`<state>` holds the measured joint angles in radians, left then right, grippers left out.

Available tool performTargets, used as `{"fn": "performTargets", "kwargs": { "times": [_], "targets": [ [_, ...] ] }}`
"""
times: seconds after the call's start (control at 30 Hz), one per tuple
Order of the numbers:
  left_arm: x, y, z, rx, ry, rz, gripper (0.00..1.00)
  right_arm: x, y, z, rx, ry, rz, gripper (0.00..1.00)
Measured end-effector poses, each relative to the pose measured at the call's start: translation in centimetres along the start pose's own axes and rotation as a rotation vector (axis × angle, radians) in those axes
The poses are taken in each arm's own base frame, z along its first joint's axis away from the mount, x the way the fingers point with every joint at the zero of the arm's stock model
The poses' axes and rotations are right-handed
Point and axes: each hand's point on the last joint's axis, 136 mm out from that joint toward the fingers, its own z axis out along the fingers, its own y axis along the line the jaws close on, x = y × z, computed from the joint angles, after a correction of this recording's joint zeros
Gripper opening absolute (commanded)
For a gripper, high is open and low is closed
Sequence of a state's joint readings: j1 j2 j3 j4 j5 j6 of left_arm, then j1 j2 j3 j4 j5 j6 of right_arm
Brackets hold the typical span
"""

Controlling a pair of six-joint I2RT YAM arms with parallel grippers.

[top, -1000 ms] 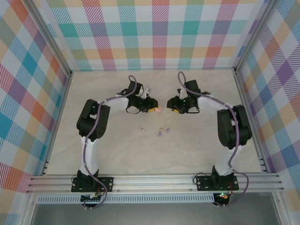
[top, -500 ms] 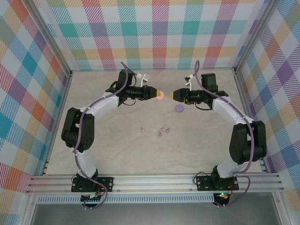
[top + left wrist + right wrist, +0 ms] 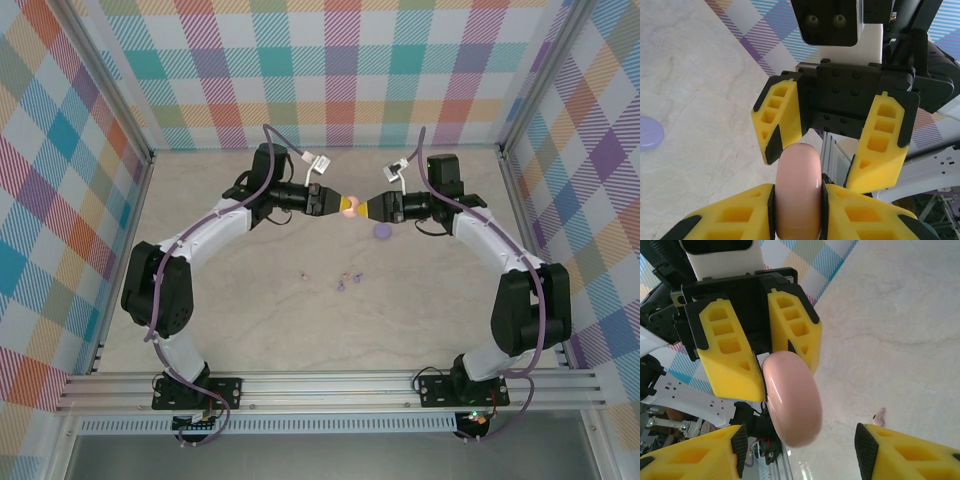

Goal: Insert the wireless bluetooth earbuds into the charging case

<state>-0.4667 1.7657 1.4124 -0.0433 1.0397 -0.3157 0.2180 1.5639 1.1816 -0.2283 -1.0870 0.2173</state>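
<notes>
A pale pink, rounded charging case (image 3: 348,206) is held on edge above the table's far middle, with my left gripper (image 3: 338,204) shut on it. Its glossy rim (image 3: 799,185) stands between the yellow fingers (image 3: 740,210). My right gripper (image 3: 364,207) faces it tip to tip and is open, its pads (image 3: 866,447) standing apart from the case (image 3: 792,397) on both sides. Tiny earbuds lie loose on the table: a pink one (image 3: 305,274) and lilac ones (image 3: 343,285) nearer the arms. One pink earbud (image 3: 879,416) lies below the right wrist.
A lilac disc (image 3: 381,232) lies flat on the marble table (image 3: 250,320) just below the right gripper, also at the left edge of the left wrist view as a lilac disc (image 3: 649,133). Checked walls and aluminium rails (image 3: 330,385) enclose the table.
Both arms rose from the table and stretched toward the back. The two grippers closed the gap between them, and the right jaws opened wider around the pink case.
</notes>
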Motion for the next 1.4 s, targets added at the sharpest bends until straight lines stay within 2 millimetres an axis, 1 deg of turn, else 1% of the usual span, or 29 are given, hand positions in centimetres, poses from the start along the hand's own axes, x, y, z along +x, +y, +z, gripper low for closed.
{"fn": "performTargets", "kwargs": {
  "times": [0.2, 0.4, 0.57, 0.83, 0.93, 1.03, 1.13, 1.23, 1.4],
  "targets": [
    [0.1, -0.4, 0.2, 0.009, 0.012, 0.017, 0.28, 0.2, 0.6, 0.3, -0.027, 0.013, -0.017, 0.54],
    [0.8, -0.8, 0.6, 0.017, 0.034, 0.017, 0.28, 0.3, 0.9, 0.4, -0.043, 0.018, -0.025, 0.47],
    [1.1, -0.8, 0.7, 0.019, 0.046, 0.012, 0.28, 0.2, 1.2, 0.4, -0.054, 0.020, -0.034, 0.40],
    [1.1, -1.0, 0.7, 0.030, 0.050, 0.013, 0.28, 0.3, 1.2, 0.5, -0.049, 0.024, -0.026, 0.32],
    [1.2, -1.0, 0.7, 0.029, 0.050, 0.012, 0.30, 0.3, 1.1, 0.4, -0.046, 0.024, -0.023, 0.29],
    [1.1, -1.0, 0.7, 0.026, 0.049, 0.012, 0.33, 0.3, 1.1, 0.5, -0.042, 0.022, -0.024, 0.27],
    [1.1, -0.9, 0.7, 0.022, 0.047, 0.012, 0.39, 0.2, 1.1, 0.5, -0.040, 0.019, -0.027, 0.27],
    [1.0, -0.9, 0.7, 0.019, 0.045, 0.013, 0.41, 0.1, 1.0, 0.5, -0.037, 0.015, -0.032, 0.26],
    [1.1, -1.4, 0.4, 0.022, 0.035, 0.018, 0.41, -0.1, 1.2, 0.5, -0.043, 0.012, -0.028, 0.26]
  ]
}}
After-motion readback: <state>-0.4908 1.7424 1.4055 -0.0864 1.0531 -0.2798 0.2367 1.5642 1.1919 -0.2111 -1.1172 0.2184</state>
